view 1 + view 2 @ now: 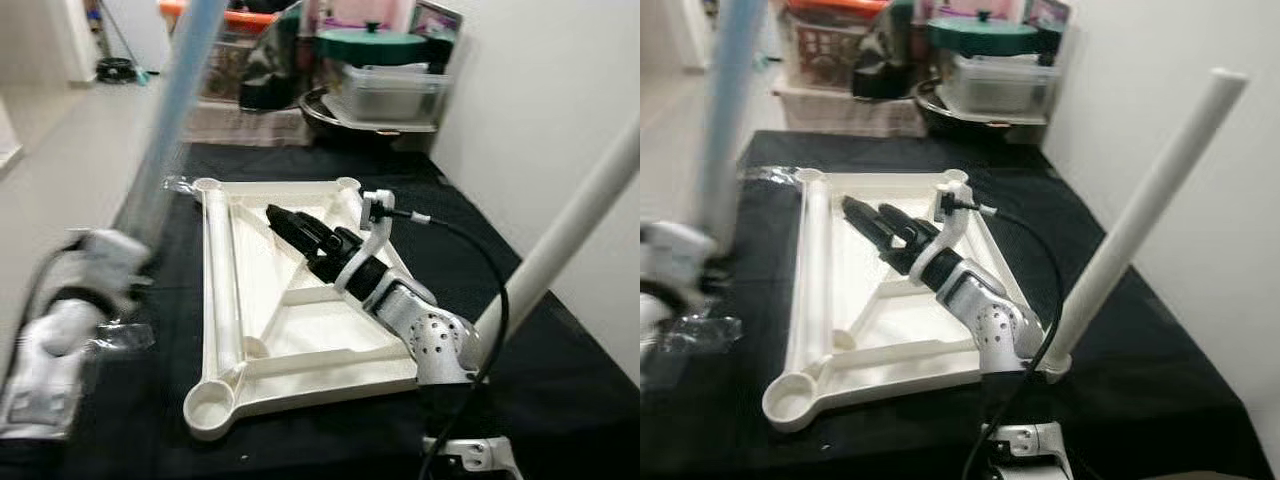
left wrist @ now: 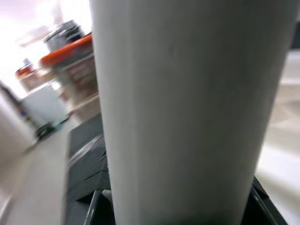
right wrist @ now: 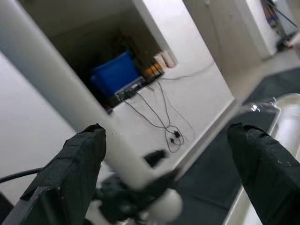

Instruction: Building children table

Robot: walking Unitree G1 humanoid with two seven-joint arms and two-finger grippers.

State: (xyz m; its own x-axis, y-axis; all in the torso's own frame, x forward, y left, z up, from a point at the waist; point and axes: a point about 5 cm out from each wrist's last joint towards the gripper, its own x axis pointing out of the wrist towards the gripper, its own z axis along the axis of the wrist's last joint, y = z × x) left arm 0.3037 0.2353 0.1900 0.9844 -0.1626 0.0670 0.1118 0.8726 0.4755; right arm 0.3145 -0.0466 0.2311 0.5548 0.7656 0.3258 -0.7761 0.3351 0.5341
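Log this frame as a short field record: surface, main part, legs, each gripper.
surface: black-covered table
main part: white tabletop frame, lying underside up
fitted leg: white leg standing in the near right corner, leaning
left gripper: holding a pale blue-white leg, blurred
right gripper: open over the frame, holding nothing
background: storage bins

Far beyond my claw, a green lid (image 1: 372, 44) lies on a clear box (image 1: 388, 92), near a red basket (image 1: 826, 42).
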